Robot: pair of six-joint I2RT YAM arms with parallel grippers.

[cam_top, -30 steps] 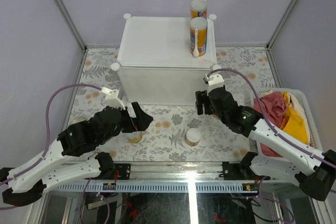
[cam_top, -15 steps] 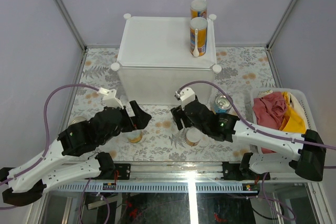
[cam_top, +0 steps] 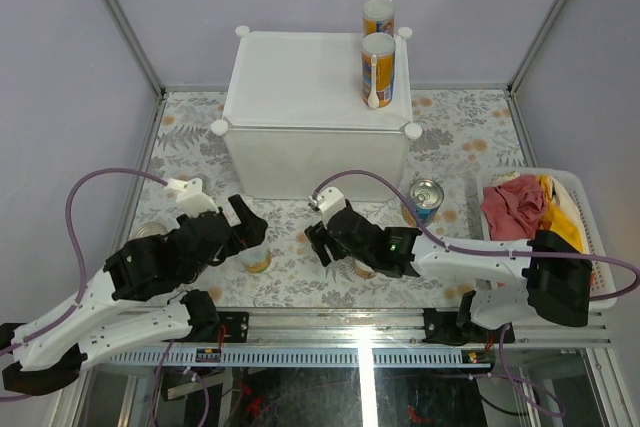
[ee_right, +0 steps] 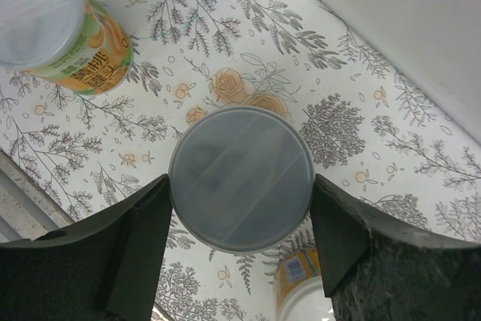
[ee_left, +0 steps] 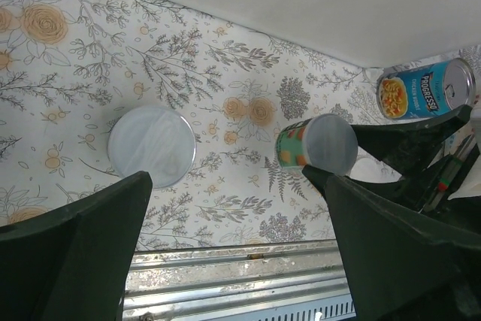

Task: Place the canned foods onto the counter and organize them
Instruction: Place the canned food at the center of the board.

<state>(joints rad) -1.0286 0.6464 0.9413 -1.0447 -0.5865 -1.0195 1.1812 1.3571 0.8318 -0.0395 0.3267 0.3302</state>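
Right wrist view looks straight down on the green can [ee_right: 240,178], which is held above the table [cam_top: 470,127]. The right gripper [cam_top: 318,244] is half open. Its fingers [ee_right: 143,238] stand one at each side of the grey lid, against its edge. I see that they press it, so I judge the can is gripped.

Just to the left stands the orange can [ee_left: 152,146]. The left gripper [cam_top: 243,223] hangs above it with jaws at their widest and holds nothing. In the left wrist view this can's lid lies between the fingers, nearer to one than to the other. One more metal top [cam_top: 150,231] shows partly beneath the left arm.

A little farther, at the right, the blue can [cam_top: 427,197] stands near the front wall of the counter [cam_top: 300,77]. On the counter top, at its far right corner, two tall cans [cam_top: 378,67] stand one behind the other.

So I think about a third of the work is done: two cans are placed and four wait on the table. The next step seems to be carrying the green can to the counter.
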